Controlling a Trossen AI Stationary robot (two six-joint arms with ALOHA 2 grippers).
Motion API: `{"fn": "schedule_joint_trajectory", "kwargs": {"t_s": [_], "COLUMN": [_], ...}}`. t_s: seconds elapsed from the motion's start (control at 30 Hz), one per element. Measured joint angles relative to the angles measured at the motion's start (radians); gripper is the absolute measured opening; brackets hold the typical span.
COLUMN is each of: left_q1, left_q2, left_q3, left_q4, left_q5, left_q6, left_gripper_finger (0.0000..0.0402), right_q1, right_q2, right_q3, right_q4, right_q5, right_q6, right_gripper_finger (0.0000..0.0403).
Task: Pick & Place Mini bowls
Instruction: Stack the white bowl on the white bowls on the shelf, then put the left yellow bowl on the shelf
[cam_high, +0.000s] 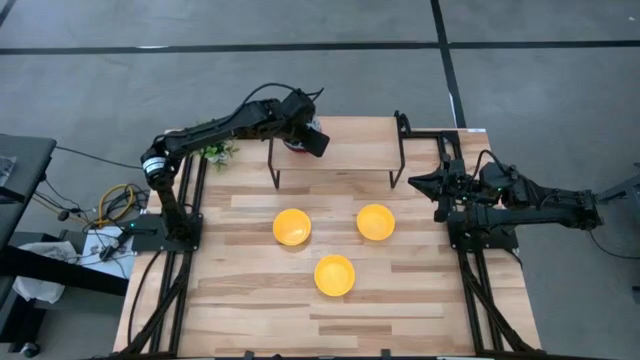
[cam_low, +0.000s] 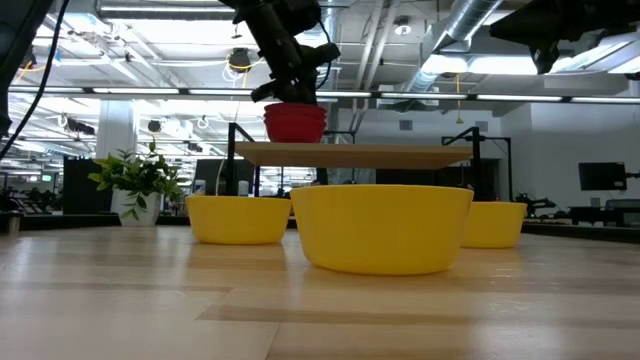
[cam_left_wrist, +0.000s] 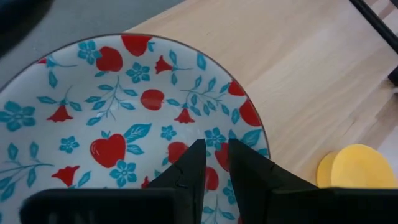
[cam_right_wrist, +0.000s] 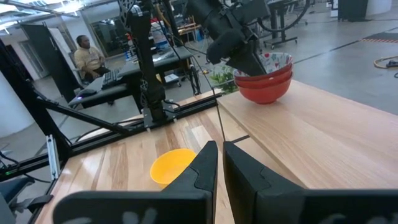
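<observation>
With the left gripper (cam_high: 312, 140): reaching over the far left end of the raised wooden shelf (cam_high: 350, 150), nose down at the top floral bowl (cam_left_wrist: 124, 124) of the stack of floral bowls (cam_right_wrist: 264, 84). Cannot tell whether clamped on that bowl's wall or merely poised over its patterned inside; close enough for either.

Nested one inside another there, with red outsides showing in bands from the low view. Looks like tidy stowage up on the shelf, clear of the tabletop.

Down on the table (cam_high: 250, 320), in the open middle: three plain glossy ones, well apart in a triangle. Namely the left yellow bowl (cam_high: 292, 227), the right yellow bowl (cam_high: 375, 222) and, nearer, the near yellow bowl (cam_high: 334, 275). All upright, mouths up, none touched. Probably spaced so as to leave room for a pinch on each rim without nudging a neighbour.

Over at the right edge: the right gripper (cam_high: 425, 183), held level with the shelf's right legs and closed almost together on nothing. Reads as waiting, out of the left arm's reach.

Just left of the shelf's far left corner: a small potted plant (cam_high: 217, 152), no part of the job.

Judging by the layout: floral bowls gathered, yellow ones not yet. Care needed at any glossy rim, for fear of slipping or lifting the bowl beneath along with it.
</observation>
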Motion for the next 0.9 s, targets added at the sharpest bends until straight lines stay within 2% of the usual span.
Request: {"fn": "schedule_joint_trajectory", "kwargs": {"t_s": [0.5,0.9], "left_q1": [0.005,-0.004], "left_q2": [-0.007,-0.116], "left_q3": [0.000,0.001], "left_q4": [-0.015,-0.009], "left_q5": [0.000,-0.010], "left_q6": [0.002,-0.038], "left_gripper_finger": [0.0067,0.0067], "right_q1": [0.000,0.000], "right_q2": [0.000,0.000], "right_q3": [0.000,0.000], "right_q4": [0.000,0.000], "right_q5": [0.000,0.000], "right_q6": [0.000,0.000], "right_gripper_finger": [0.0017,0.0017]}}
